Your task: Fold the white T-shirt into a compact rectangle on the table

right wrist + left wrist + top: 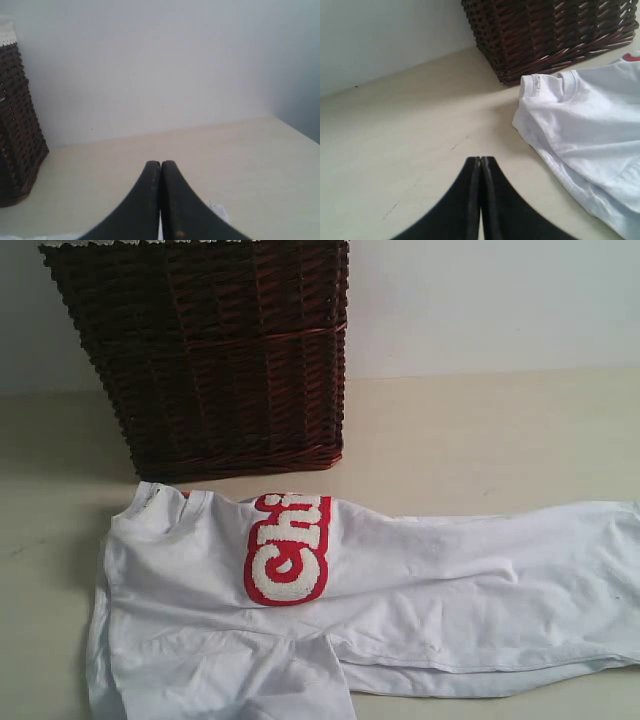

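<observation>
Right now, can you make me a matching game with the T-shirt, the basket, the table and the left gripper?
Things:
1. white T-shirt
2. basket
3. table
4. left gripper

Descriptions:
a. shut, holding nothing
b. cream-beige and flat
c. lying spread out, with a red band of letters
d. dark red-brown wicker

Pairs: 1-c, 2-d, 3-b, 4-a.

The left gripper (480,159) is matte black: two smooth fingers (462,205) that widen in a curve back from narrow rounded tips, with a thin pale seam between them. The right gripper (160,162) has the same black, flared shape, with a small orange-brown speck (178,233) on one finger, well back from its tip.
</observation>
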{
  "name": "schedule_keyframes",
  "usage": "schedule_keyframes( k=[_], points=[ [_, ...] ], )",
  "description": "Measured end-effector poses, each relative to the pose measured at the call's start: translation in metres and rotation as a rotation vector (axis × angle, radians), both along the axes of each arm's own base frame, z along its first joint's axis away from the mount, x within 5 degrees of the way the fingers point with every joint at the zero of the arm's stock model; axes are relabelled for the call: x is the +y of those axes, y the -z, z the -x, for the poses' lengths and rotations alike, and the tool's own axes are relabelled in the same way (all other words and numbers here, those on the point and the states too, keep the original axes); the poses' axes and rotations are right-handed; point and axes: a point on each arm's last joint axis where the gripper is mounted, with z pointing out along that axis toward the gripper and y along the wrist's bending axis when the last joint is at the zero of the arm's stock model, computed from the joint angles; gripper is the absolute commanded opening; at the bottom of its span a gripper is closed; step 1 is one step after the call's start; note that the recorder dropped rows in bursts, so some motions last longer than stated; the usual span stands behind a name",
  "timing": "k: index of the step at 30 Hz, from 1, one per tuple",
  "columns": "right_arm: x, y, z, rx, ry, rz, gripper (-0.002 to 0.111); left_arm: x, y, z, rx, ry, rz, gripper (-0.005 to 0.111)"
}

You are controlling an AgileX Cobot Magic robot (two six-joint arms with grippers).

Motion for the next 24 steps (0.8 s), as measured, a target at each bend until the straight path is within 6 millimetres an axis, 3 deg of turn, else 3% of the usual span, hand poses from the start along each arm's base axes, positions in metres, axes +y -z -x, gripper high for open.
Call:
schedule_keyframes(
  k=[4,12,19,24],
  points=[
    [-0.001,0.013,0.001,0.108,0.010,-0.007,0.000,0.000,0.000,0.000,0.000,0.000,0.000,0.000],
    [-0.001,0.017,0.002,0.154,0.015,-0.010,0.000,-0.002,-0.002,0.000,0.007,0.008,0.040,0.000],
    [-0.001,0.017,0.002,0.155,0.015,-0.010,0.000,-0.006,-0.112,-0.026,-0.078,0.029,0.198,0.000],
    [-0.001,0.017,0.002,0.157,0.015,-0.010,0.000,-0.007,-0.195,-0.084,-0.100,0.045,0.342,0.000]
  ],
)
